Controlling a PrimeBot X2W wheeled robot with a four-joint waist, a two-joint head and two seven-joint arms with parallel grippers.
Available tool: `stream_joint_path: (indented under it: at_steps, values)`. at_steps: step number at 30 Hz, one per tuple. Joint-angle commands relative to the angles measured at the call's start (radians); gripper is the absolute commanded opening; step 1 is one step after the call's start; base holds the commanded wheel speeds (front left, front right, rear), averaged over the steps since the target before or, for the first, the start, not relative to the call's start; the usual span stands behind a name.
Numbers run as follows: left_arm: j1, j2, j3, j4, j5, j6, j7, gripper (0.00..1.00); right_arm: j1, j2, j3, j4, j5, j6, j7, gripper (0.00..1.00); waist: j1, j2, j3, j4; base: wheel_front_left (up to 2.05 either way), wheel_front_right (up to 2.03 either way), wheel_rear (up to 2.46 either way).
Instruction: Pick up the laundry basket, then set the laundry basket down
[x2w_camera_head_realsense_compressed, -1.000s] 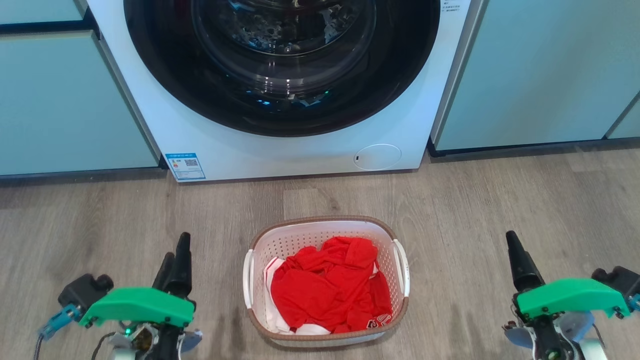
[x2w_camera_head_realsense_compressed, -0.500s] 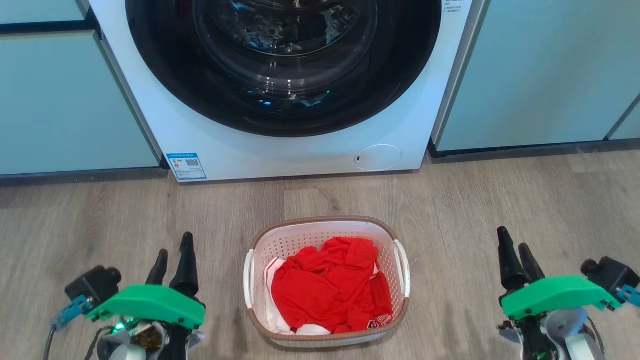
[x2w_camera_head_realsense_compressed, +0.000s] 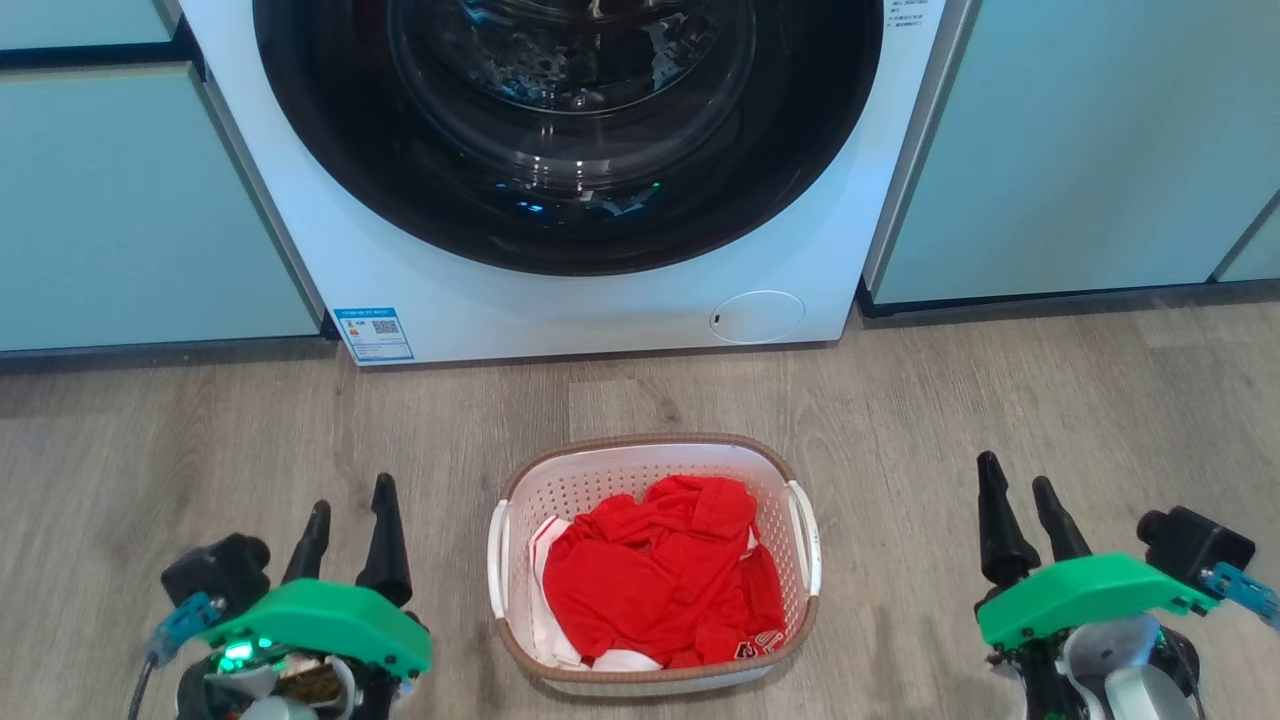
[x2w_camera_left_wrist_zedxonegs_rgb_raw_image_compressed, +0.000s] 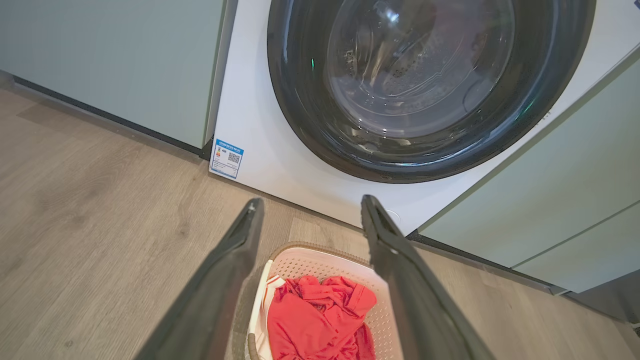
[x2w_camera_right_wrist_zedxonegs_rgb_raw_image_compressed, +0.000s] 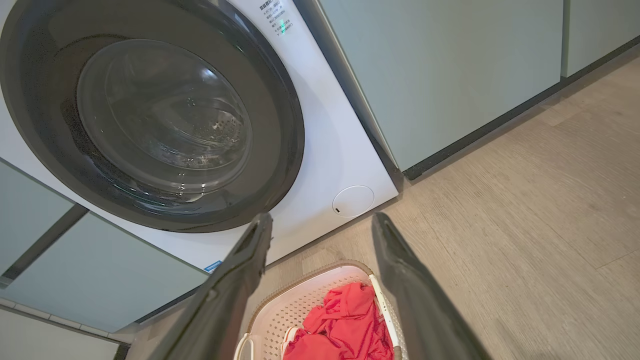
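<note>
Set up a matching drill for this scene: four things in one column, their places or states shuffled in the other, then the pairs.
Things
1. laundry basket
2. red garment
3. washing machine
4. left pincer

Places or states
a. lying inside the basket
b. open, beside the basket, not touching it
c. on the wooden floor, in front of the washing machine
d. between pale green cabinets

Pairs: 1-c, 2-a, 3-d, 4-b

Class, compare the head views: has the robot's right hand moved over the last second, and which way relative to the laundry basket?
Yes. The right hand has shifted left in the head view, toward the laundry basket, which has stayed put.
</note>
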Motion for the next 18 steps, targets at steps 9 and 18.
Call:
stream_joint_path:
  at_steps: [9,18]
  values:
    - [-0.028,0.027,-0.011,-0.047,0.12,0.035,-0.041,1.0,-0.022,-0.015,0.035,-0.046,-0.123,0.004,-0.037,1.0,0.0,0.0,-0.002,0.001,0.0,0.0,0.0]
    - [-0.02,0.032,-0.031,-0.052,0.222,0.054,-0.067,1.0,-0.021,-0.016,0.048,-0.056,-0.228,0.005,-0.064,1.0,0.0,0.0,-0.004,0.002,0.0,0.0,0.0]
